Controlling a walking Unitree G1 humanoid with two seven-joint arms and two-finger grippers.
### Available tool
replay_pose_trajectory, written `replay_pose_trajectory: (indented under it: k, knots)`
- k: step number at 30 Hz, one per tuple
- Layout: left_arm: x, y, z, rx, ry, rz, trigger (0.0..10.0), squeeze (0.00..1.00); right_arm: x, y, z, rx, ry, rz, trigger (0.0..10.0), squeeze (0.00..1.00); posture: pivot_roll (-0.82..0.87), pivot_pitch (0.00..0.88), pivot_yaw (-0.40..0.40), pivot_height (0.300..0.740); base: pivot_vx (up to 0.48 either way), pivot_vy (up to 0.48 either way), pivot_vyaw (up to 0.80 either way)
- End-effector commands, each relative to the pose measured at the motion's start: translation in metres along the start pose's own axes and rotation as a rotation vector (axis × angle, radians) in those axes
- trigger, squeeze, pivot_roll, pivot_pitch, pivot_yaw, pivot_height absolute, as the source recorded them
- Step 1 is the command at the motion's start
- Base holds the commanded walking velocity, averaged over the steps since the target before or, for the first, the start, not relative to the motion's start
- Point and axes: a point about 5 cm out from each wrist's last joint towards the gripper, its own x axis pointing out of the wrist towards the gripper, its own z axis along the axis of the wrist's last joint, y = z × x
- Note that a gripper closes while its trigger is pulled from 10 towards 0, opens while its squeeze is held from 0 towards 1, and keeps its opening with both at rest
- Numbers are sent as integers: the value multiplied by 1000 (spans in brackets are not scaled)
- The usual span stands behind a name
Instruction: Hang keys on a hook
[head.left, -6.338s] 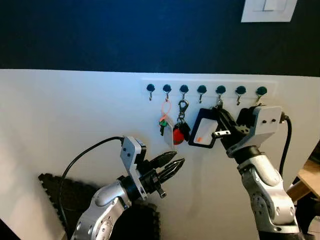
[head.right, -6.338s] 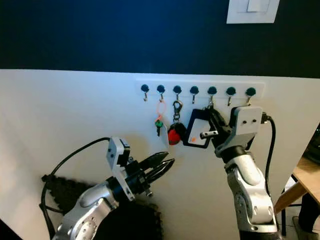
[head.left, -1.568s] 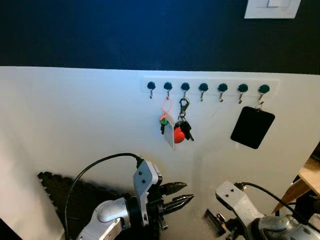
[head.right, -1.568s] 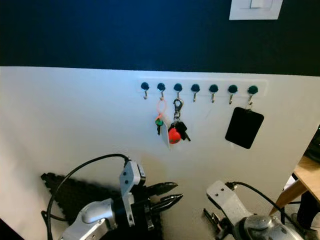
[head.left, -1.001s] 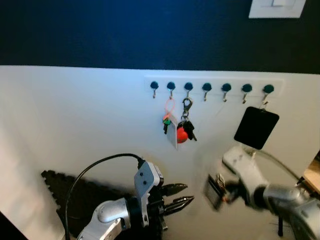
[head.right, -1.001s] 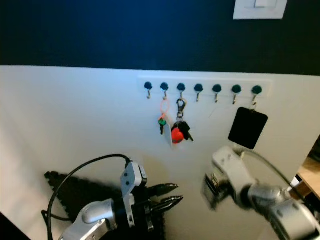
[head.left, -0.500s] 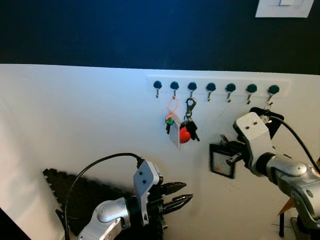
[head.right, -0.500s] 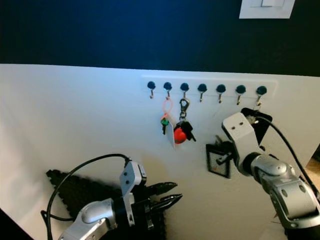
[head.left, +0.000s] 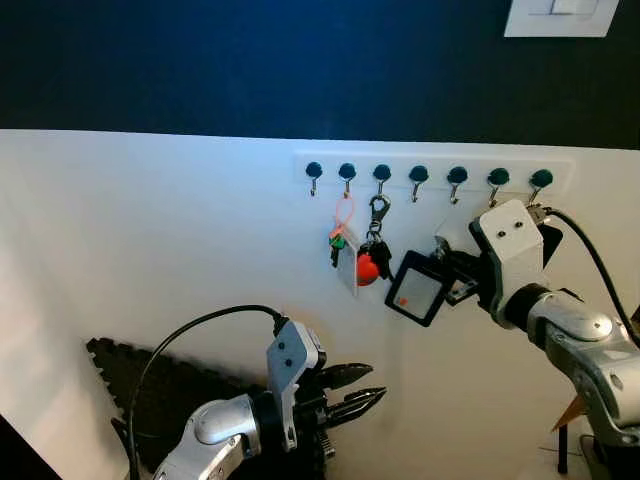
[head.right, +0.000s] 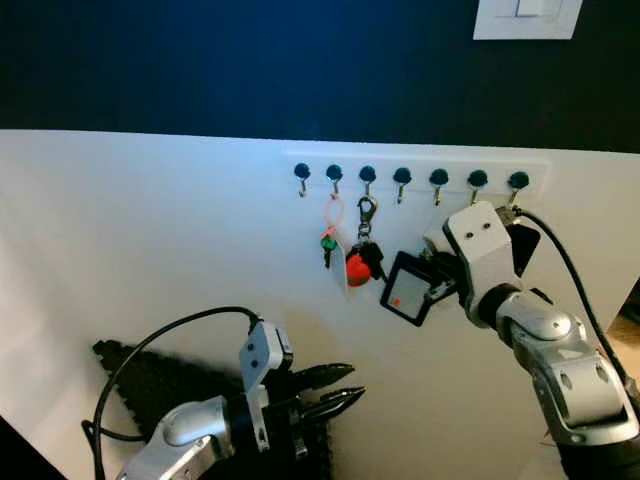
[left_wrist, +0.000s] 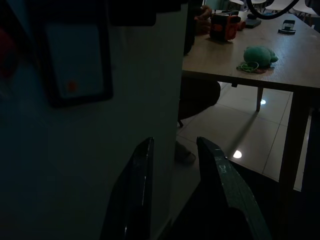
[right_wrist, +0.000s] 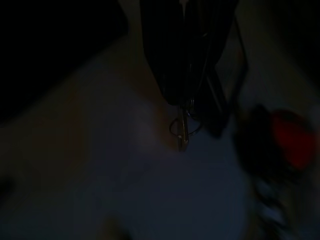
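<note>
A white rail (head.left: 436, 162) on the wall carries several dark-knobbed hooks. An orange-looped key set with a green key (head.left: 340, 235) and a carabiner bunch with a red ball (head.left: 369, 267) hang from two hooks on its left part. My right gripper (head.left: 447, 277) is shut on a black-framed key tag with a white face and an orange dot (head.left: 417, 291), held tilted just below the middle hooks. In the right wrist view its metal ring (right_wrist: 182, 126) sticks out past the fingers. A black tag (head.left: 551, 236) hangs from the rightmost hook behind my right wrist. My left gripper (head.left: 362, 387) stays low, open.
A white light switch (head.left: 556, 15) sits on the dark blue upper wall. A black foam mat (head.left: 160, 385) lies on the floor at lower left. The left wrist view shows a wooden table (left_wrist: 260, 55) with small objects to the right of the wall's end.
My right arm has come up from low down, carrying the framed tag up and left to just under the middle hooks. The left arm has hardly moved.
</note>
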Motion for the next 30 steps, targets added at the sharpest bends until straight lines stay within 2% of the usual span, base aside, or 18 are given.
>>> replay_pose_trajectory:
  k: [1,6,13,21,23,30]
  knots:
    - [1,-1,5,-1,-23,-7,10000,0,0,7,15,-16,-86,45,10000,0,63,76,61,740,0,0,0]
    - [4,3,14,-27,-84,24,10000,0,0,8,24,-20,-157,55,10000,0,62,78,60,740,0,0,0]
    - [7,14,34,-49,-208,103,10000,0,-3,-1,39,-29,-283,-21,10000,0,60,75,58,740,0,0,0]
    - [7,10,32,-54,-195,76,10000,0,-7,-13,53,-38,-369,-100,10000,0,58,76,57,740,0,0,0]
    - [8,8,32,-60,-192,72,10000,0,-9,-20,58,-37,-401,-142,10000,0,59,76,57,740,0,0,0]
    - [8,8,31,-63,-185,67,10000,0,-11,-23,57,-35,-405,-163,10000,0,59,76,57,740,0,0,0]
